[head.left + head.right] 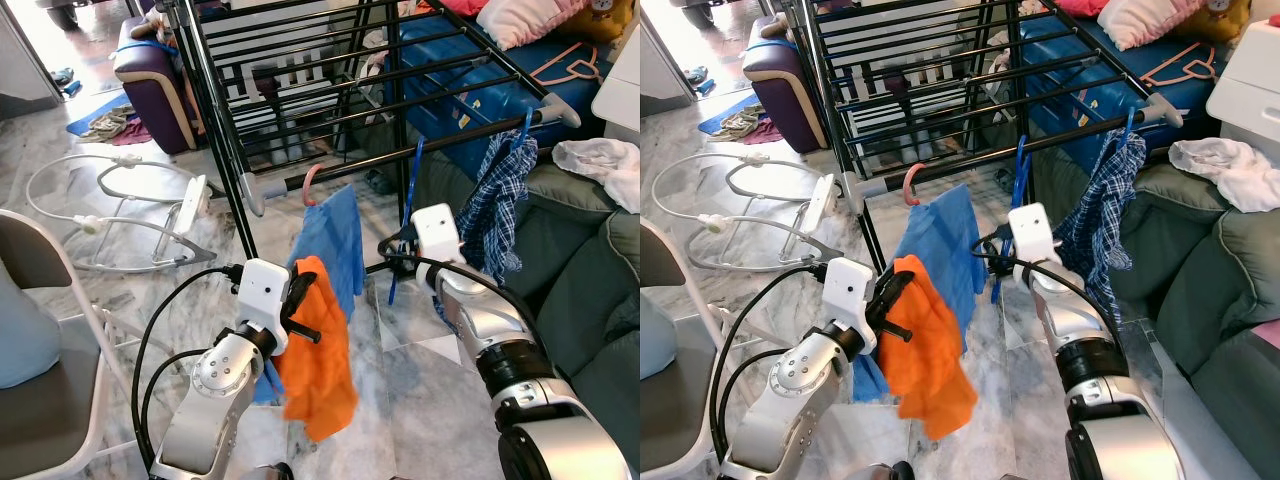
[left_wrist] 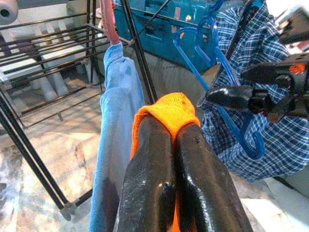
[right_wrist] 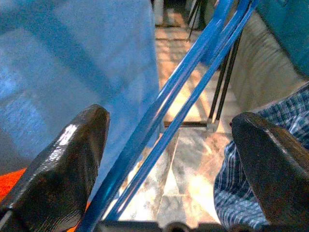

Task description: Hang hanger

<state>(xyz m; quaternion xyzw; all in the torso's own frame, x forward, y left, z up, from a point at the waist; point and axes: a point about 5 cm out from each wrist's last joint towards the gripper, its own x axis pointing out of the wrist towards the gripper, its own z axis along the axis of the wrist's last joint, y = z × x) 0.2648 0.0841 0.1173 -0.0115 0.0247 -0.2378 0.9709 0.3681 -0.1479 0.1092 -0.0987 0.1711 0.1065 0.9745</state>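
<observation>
Left wrist view: left gripper [image 2: 174, 130] pinches orange cloth [image 2: 171, 112] — right gripper [image 3: 169, 145] spread around blue hanger [image 3: 193, 82].

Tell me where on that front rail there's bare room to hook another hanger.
The front rail is bare between the pink hanger holding the blue cloth and the empty blue hanger, and again between that and the plaid shirt. It is crowded by the shirt, where the right gripper straddles the blue hanger. The left gripper holds the orange cloth.

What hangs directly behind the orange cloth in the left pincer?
Behind the orange cloth, clamped in the left pincer, hangs a blue garment on a pink hanger from the rack rail. The garment's lower left part is covered.
</observation>
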